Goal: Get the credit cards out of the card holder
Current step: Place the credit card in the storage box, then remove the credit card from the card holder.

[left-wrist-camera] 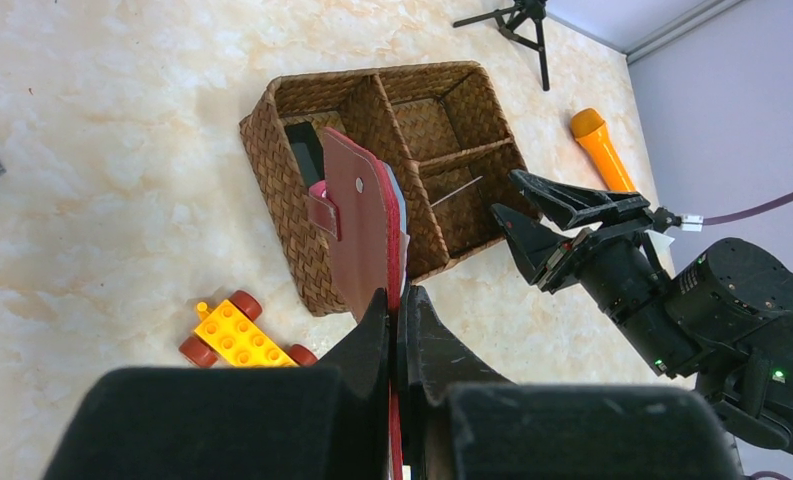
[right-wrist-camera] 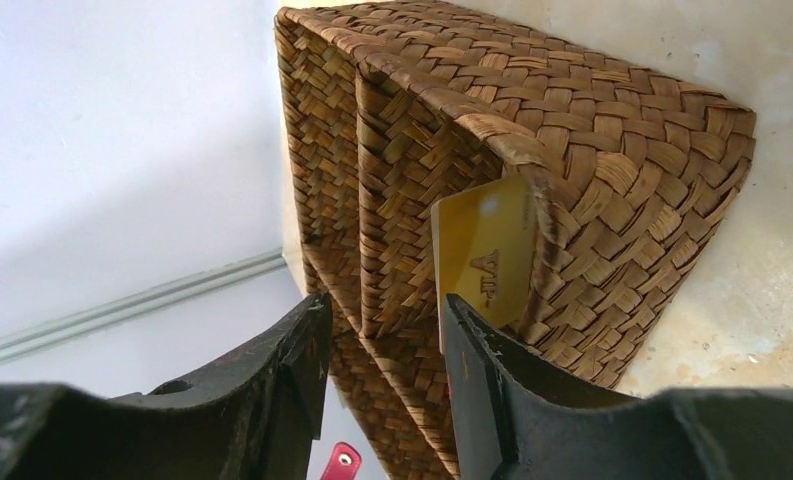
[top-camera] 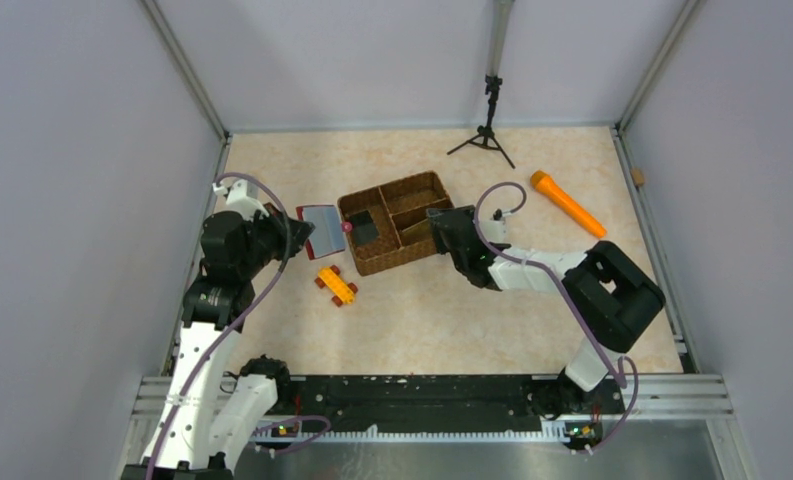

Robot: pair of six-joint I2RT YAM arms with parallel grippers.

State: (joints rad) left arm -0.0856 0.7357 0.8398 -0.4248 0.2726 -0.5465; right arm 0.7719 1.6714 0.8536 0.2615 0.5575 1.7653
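The basket (top-camera: pixel 397 262) apparently served as the drop spot. The left gripper (left-wrist-camera: pixel 400 310) clamped the wallet (left-wrist-camera: pixel 362 225) roughly flat, its long axis pointing at the basket, likely for access. The right gripper (right-wrist-camera: pixel 384 305) gaped empty beside the gold card (right-wrist-camera: pixel 482 250), which stood edgewise in one compartment. The black card (left-wrist-camera: pixel 305 150) lay in another.

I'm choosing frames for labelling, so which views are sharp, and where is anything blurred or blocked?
Top external: evenly lit, sharp, faint shadows. Left wrist: basket and card holder crisp; the left gripper is a dark, soft mass blocking the bottom. Right wrist: weave and gold card sharp; the right gripper looms dark and blurred.
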